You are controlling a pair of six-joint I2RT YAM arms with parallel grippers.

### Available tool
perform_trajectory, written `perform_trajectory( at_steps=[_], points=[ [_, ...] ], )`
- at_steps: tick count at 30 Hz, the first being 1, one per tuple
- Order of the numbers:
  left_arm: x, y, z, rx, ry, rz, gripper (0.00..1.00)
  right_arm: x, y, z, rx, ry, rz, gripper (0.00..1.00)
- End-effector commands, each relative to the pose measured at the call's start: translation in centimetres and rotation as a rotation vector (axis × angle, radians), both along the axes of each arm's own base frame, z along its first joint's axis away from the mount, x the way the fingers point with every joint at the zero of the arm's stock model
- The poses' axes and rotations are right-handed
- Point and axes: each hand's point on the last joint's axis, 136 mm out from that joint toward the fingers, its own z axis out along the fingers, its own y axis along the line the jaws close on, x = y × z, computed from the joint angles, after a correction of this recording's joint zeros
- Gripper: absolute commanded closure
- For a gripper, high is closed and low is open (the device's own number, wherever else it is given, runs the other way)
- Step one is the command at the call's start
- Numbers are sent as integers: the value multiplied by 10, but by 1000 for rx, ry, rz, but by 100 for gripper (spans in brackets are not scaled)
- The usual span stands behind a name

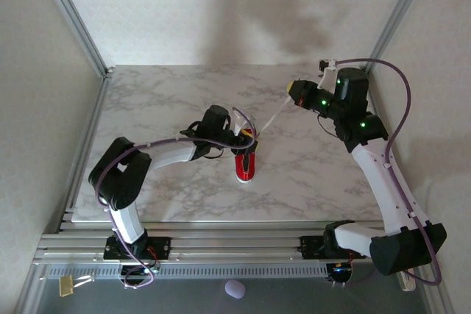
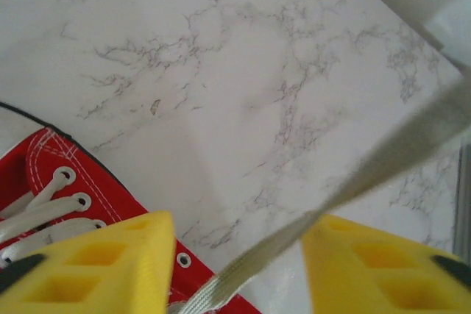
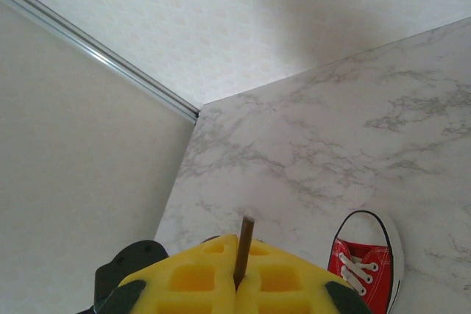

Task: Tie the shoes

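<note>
- The sneaker [image 1: 245, 165] lies near the middle of the worktop [image 1: 162, 101], its long axis running roughly from the near edge toward the far edge in the top view. From there you cannot tell which end is the toe.
- Your left pincer [image 1: 246, 137] hangs right over the far end of the sneaker, so it is much the nearer of the two. In the left wrist view its fingers [image 2: 110, 262] stand wide apart and grip nothing. The red upper and eyelets sit just under the left-hand finger.
- One lace [image 1: 272, 115] runs taut from the sneaker up and to the far right, passing through the gap in the left pincer [image 2: 239, 229] without touching either finger as far as I can see.
- Your right pincer [image 1: 291, 93] is well apart from the sneaker, toward the far right. Its fingers are pressed together on the end of that lace [image 3: 246, 244], whose tip pokes out above them.
- Judgement: the next move turns on that stretched line. It lies diagonally, sneaker to right pincer, and the left pincer already straddles it close to the eyelets.
</note>
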Motion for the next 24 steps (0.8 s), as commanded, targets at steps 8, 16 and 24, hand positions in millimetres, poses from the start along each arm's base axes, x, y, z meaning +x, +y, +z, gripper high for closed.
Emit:
perform_trajectory(
  at_steps=[8, 16, 24],
  points=[
    [7, 0, 10, -8, -35, 28, 96, 3, -33, -40, -197, 74, -149, 100],
    [7, 11, 16, -44, -11, 100, 100, -10, -68, -219, -480, 417, -249, 100],
    [4, 12, 11, -86, 47, 131, 100, -25, -23, -294, -560, 527, -107, 100]
  ],
)
